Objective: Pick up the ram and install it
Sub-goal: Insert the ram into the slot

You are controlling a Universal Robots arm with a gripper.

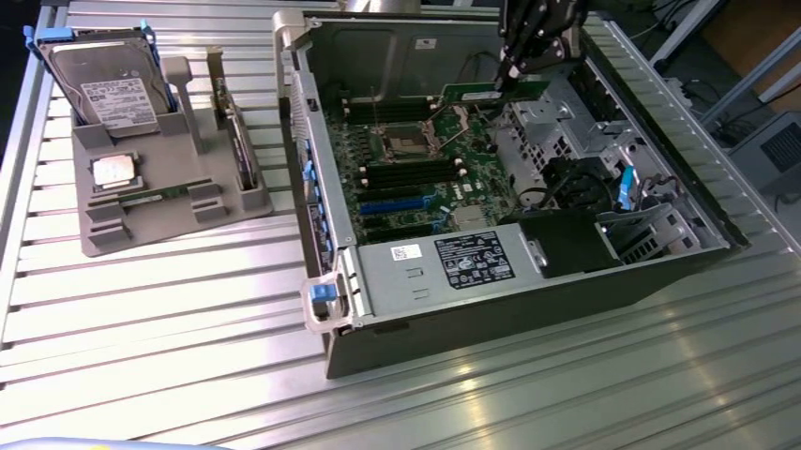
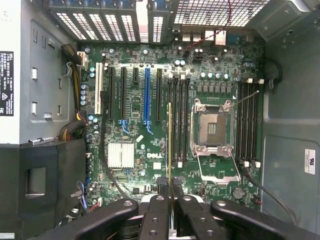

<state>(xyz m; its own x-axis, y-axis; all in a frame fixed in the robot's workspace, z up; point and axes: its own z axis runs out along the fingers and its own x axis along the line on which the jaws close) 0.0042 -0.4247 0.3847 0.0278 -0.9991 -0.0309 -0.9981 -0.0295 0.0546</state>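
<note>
Gripper [image 1: 512, 73] clenched on the ram [image 1: 482, 93], over the open computer case [image 1: 300, 159].
In the exterior view's upper right, the ram hangs above the motherboard [image 2: 135, 130], a thin green stick, close to the black memory slots [image 2: 179, 120] beside the processor socket [image 2: 212, 127]. If it descends tilted or beside the slot, it may jam or scrape the board.

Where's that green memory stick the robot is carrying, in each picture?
Exterior view: the ram is held by the hand over the motherboard, near the picture's top.
Wrist view: the ram shows edge-on, a thin strip gripped by the hand, beside the memory slots.
Shared landmark: the empty processor socket.
</note>
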